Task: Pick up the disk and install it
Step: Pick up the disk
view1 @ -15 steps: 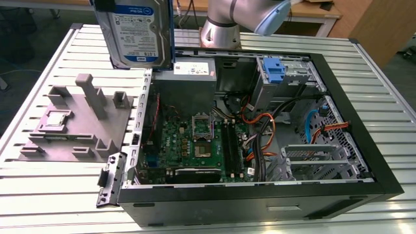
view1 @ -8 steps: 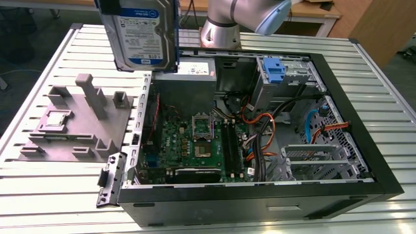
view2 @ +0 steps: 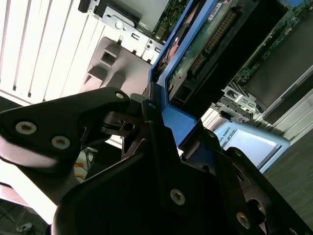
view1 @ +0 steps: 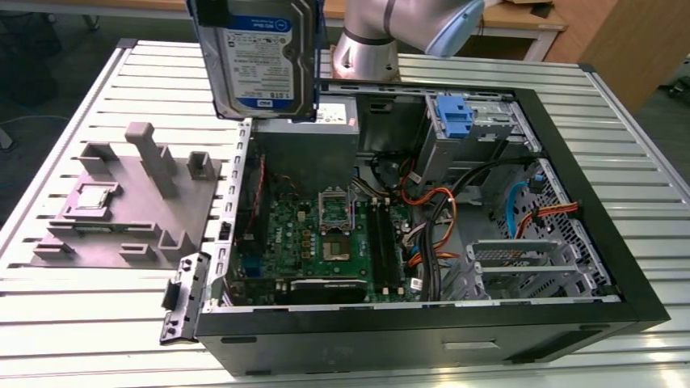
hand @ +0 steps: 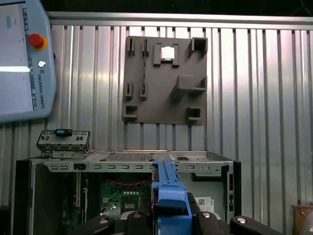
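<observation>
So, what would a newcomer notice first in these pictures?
The disk hangs upright in the air, high over the open computer case, with the gripper shut on its blue rail. At the exterior view's left of the case lies a grey fixture plate.

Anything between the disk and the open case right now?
Nothing visible. The gripper is shut on the disk, held above the open case. Inside, loose cables lie beside the empty metal cage.
</observation>
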`<action>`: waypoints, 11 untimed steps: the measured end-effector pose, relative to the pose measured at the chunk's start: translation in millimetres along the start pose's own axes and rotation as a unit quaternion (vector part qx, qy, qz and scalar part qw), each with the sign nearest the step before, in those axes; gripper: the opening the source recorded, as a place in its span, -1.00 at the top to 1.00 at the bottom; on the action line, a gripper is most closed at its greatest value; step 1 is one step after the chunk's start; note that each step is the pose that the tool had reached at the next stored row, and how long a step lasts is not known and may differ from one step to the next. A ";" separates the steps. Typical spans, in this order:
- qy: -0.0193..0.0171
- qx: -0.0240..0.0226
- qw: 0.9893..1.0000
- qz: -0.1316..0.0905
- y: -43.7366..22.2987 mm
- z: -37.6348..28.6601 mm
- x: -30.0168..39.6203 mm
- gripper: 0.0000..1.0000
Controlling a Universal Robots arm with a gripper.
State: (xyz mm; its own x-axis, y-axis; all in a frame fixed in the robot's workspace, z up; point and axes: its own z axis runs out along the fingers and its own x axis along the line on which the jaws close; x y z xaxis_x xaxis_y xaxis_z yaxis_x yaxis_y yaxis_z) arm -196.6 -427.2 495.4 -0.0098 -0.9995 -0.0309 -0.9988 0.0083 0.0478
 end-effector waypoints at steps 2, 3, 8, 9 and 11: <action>0.000 0.000 1.000 0.000 -2.7 0.0 0.0 0.26; 0.000 0.000 1.000 0.000 -3.9 0.0 0.0 0.26; 0.000 0.000 1.000 0.000 -7.6 -0.1 0.0 0.26; 0.000 0.000 1.000 0.000 -7.8 -0.1 0.0 0.26; 0.000 0.000 1.000 0.000 -7.9 -0.1 -0.1 0.26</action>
State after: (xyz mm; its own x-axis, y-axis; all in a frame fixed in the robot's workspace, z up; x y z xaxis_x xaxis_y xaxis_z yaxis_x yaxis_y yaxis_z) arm -188.7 -427.2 495.0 -0.0099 -0.9995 -0.0310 -0.9988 0.0084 0.0478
